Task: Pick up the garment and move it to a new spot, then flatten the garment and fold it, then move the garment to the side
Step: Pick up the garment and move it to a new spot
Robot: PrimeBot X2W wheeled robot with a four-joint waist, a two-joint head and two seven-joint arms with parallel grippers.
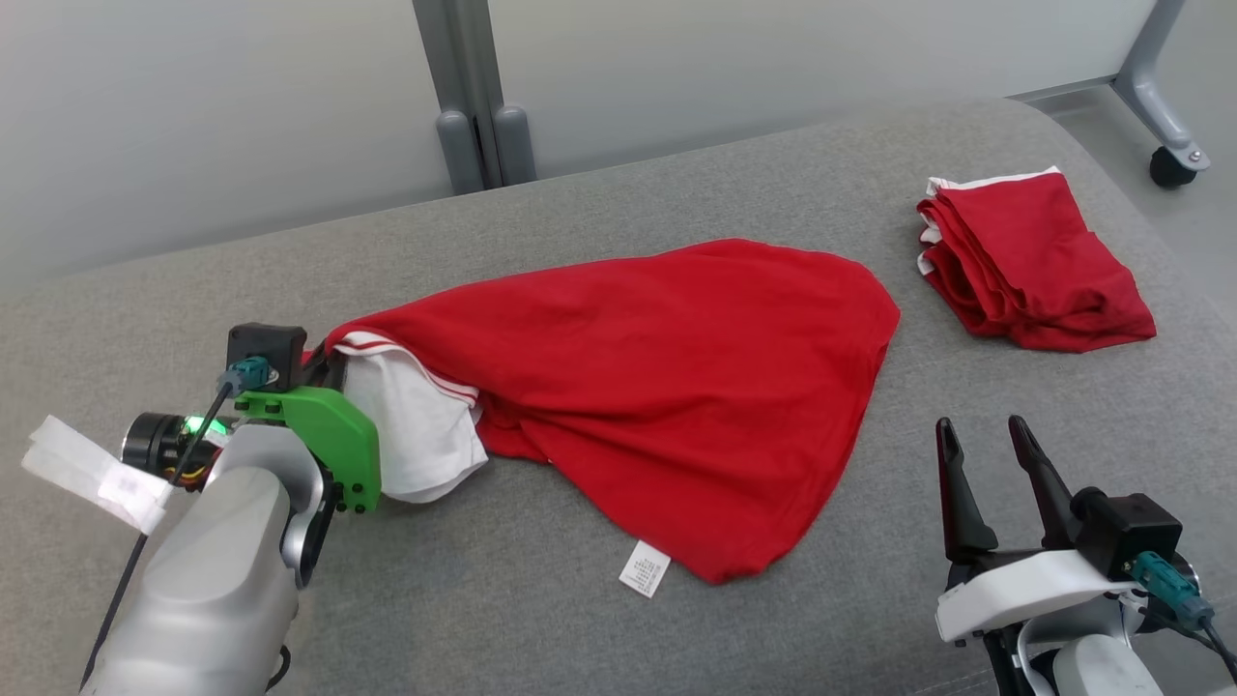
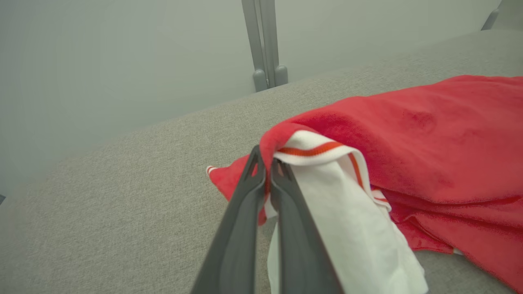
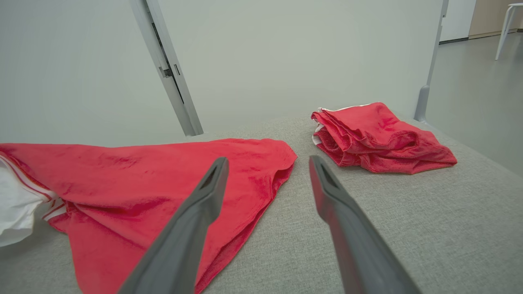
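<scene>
**A:** Where does the garment (image 1: 676,358) lie?

**B:** Mid-counter (image 1: 580,619), spread in a rumpled fan. Its white inner panel (image 1: 416,435) spills out at the 9 o'clock end, and the care label (image 1: 645,568) pokes out at 6.

**A:** And the end effectors?

**B:** The left end effector (image 2: 266,158) is clamped on the red edge by the striped trim, fingers pressed together on a thin fold. The right end effector (image 1: 981,430) hovers at 4 o'clock of the cloth, fingers apart, holding nothing.

**A:** What worries you?

**B:** That pinch is narrow. I'd guess a quick lift lets the edge slide out. Holding one corner alone also leaves the rest trailing, so the cloth cover of the counter may grab it and bunch it.

**A:** Anything nearby?

**B:** A folded red garment (image 1: 1034,261) at 2 o'clock, near the fan's far tip. A sweep that way could drag it out of shape.
</scene>
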